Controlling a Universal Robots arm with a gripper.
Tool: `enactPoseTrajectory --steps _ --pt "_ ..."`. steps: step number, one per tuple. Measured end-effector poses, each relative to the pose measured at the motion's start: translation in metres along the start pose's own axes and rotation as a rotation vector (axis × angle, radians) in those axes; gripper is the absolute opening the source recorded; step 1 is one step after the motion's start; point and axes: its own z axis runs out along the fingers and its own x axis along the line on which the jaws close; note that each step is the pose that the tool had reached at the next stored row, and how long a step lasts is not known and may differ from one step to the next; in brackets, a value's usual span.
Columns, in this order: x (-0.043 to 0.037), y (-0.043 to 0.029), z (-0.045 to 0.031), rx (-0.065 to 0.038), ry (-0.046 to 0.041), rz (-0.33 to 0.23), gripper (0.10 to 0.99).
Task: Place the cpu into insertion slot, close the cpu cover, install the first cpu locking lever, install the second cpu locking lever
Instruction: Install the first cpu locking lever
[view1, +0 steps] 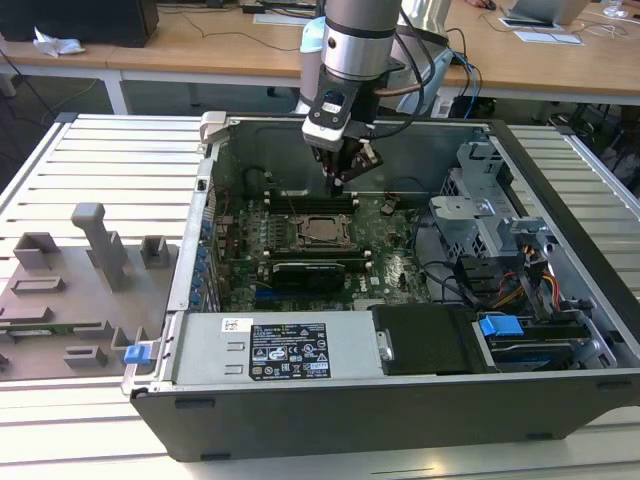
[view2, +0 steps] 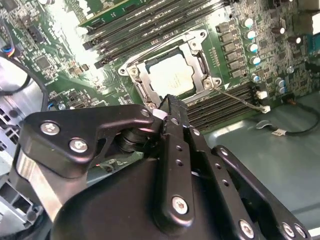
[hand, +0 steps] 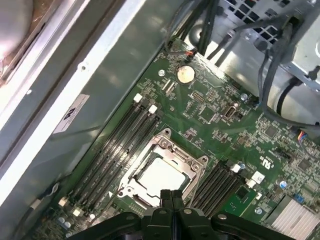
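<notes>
Even, bright daylight fills the exterior view, though the open dark grey metal computer case is shaded inside. In the second wrist view white glare washes out the green motherboard, and the silvery-beige square cpu gleams pale.

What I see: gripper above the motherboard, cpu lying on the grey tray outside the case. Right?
No. The cpu sits in the insertion slot, not on the grey tray, as the first wrist view shows. The gripper is above the motherboard.
</notes>
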Motion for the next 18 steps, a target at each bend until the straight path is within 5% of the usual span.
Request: enactPoseTrajectory --steps 18 --pt "0.0000 0.0000 0.0000 -0.001 -0.0159 -0.345 0.106"
